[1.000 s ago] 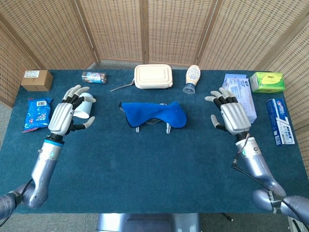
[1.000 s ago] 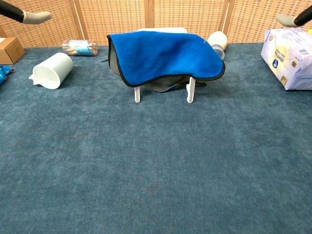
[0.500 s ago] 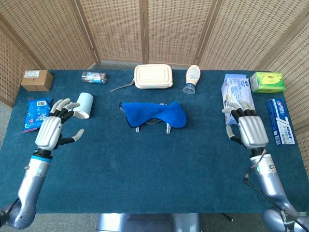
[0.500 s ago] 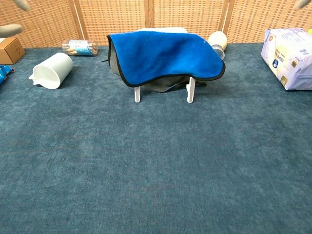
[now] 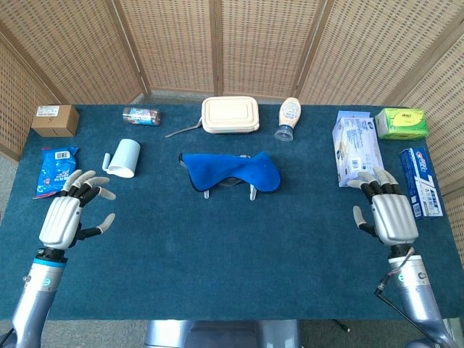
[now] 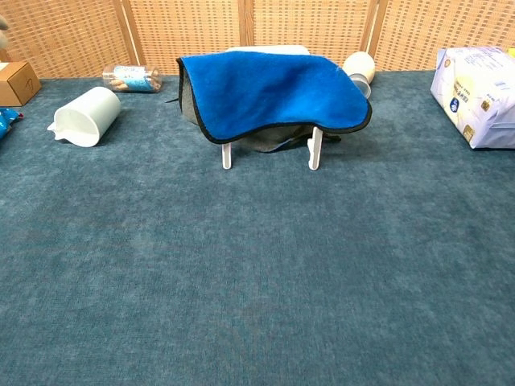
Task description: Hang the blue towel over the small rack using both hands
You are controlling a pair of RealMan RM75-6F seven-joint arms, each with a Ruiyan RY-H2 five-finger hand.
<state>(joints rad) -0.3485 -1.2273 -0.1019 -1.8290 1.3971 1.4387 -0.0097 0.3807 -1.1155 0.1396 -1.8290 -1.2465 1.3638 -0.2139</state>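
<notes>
Both the left hand [image 5: 64,217] and right hand [image 5: 392,215] hovered empty, fingers spread, near the table's [image 5: 232,246] side edges; the blue fabric towel [image 5: 230,170] draped the small white rack [image 6: 314,151].

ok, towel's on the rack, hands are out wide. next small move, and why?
Probably none on the towel: just settle both arms at rest. The blue towel already drapes over the small rack, whose white legs show below its hem. The left hand and right hand hang open near the table's side edges, holding nothing and well apart from the rack.
</notes>
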